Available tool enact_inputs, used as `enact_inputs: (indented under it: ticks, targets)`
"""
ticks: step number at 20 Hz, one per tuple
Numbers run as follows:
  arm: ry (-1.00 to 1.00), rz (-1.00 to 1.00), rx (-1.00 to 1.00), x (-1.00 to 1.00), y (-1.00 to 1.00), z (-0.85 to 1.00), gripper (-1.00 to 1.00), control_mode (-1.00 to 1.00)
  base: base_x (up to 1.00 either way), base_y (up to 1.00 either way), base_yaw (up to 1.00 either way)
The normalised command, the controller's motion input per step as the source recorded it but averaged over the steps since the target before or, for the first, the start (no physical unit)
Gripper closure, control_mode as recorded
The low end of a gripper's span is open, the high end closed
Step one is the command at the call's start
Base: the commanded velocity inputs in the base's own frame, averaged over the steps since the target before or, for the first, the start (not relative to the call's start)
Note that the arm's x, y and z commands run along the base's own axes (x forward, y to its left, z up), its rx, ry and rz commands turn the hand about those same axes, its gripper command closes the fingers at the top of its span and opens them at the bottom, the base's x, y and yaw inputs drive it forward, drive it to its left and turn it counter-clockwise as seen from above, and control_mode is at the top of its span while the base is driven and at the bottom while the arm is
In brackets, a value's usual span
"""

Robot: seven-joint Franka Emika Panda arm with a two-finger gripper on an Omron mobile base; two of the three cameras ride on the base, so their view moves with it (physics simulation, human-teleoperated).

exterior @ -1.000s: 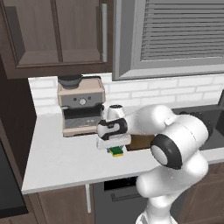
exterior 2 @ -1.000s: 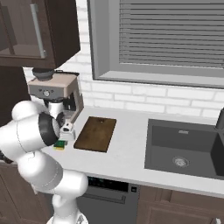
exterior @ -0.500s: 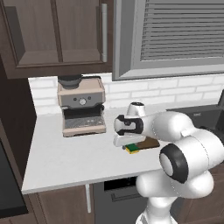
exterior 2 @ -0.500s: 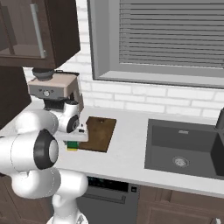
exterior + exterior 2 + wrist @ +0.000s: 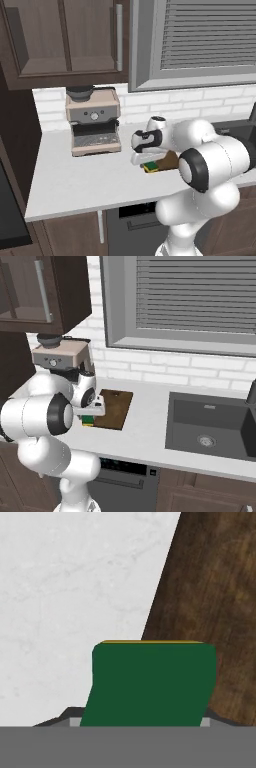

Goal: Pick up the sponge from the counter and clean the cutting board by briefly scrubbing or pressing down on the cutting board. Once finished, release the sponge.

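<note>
Sponge (image 5: 152, 682), a small, likely light and squashy green-over-yellow block, sits clamped by its sides in the gripper (image 5: 150, 165), at the near edge of the cutting board (image 5: 114, 407) on the counter (image 5: 80, 180)

The sponge (image 5: 150, 166) sits at the cutting board's (image 5: 115, 407) near corner, right of the coffee machine (image 5: 93, 120)
</note>
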Motion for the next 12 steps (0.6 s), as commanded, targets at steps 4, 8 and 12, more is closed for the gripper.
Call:
enact_inputs:
  ticks: [4, 8, 12]
  targets:
    - [-0.06, 0.0, 0.01, 0.18, -0.09, -0.06, 1.0, -1.0, 0.0, 0.0, 0.0]
    - [-0.02, 0.0, 0.0, 0.13, -0.18, -0.18, 1.0, -1.0, 0.0, 0.0, 0.0]
    - [0.0, 0.0, 0.0, 0.19, -0.18, -0.25, 1.0, -1.0, 0.0, 0.0, 0.0]
